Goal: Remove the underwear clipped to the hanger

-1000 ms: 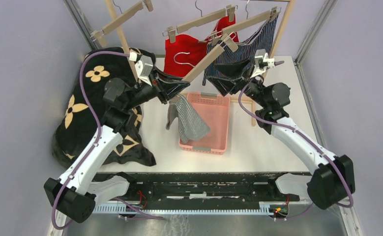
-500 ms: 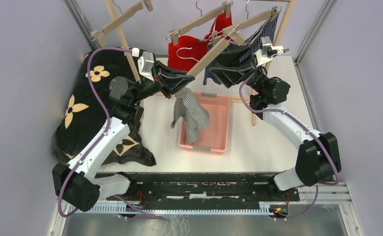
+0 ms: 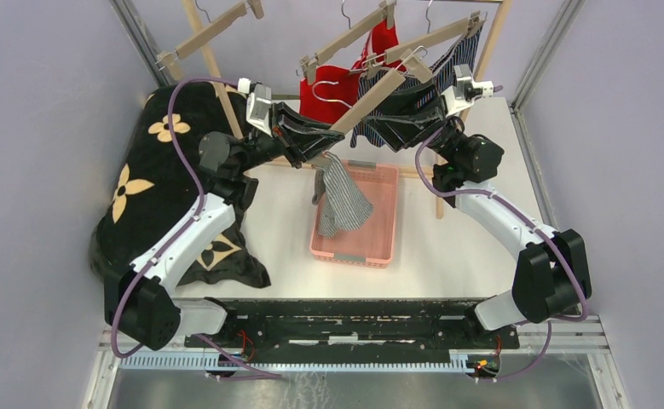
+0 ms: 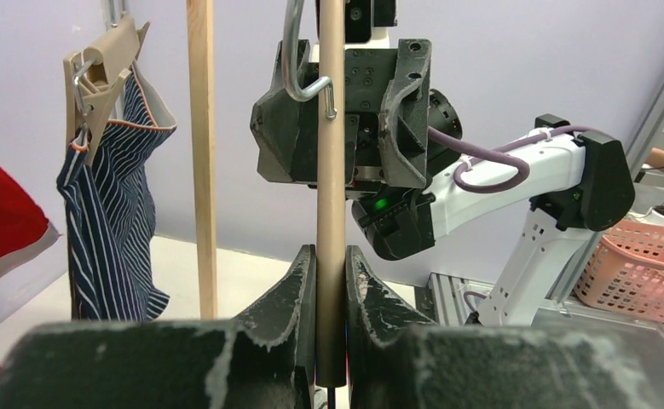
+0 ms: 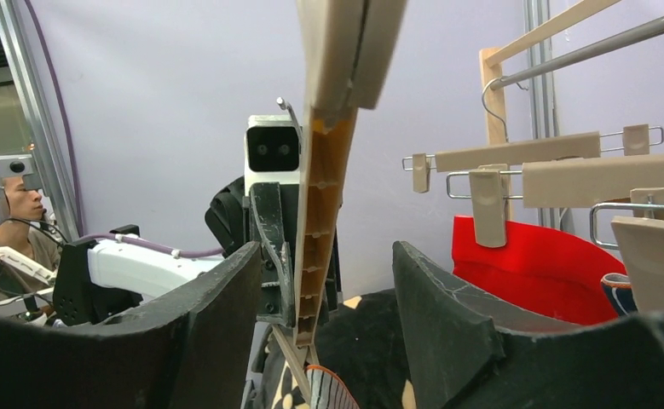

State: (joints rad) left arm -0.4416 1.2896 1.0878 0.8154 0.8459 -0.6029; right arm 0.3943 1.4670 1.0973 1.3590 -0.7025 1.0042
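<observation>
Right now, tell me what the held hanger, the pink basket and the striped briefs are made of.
Hanger: likely moulded plastic, tan and matt; its underside shows hollow ribbed cells.
Hook: bright metal wire, shiny.
Pink basket: probably plastic; slotted walls with a slight sheen.
Striped briefs: soft matt cloth, hanging in limp folds.

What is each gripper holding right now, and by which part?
Left gripper: shut on the plastic hanger, at the bar's lower end. Right gripper: jaws open either side of that bar, gripping nothing.
</observation>
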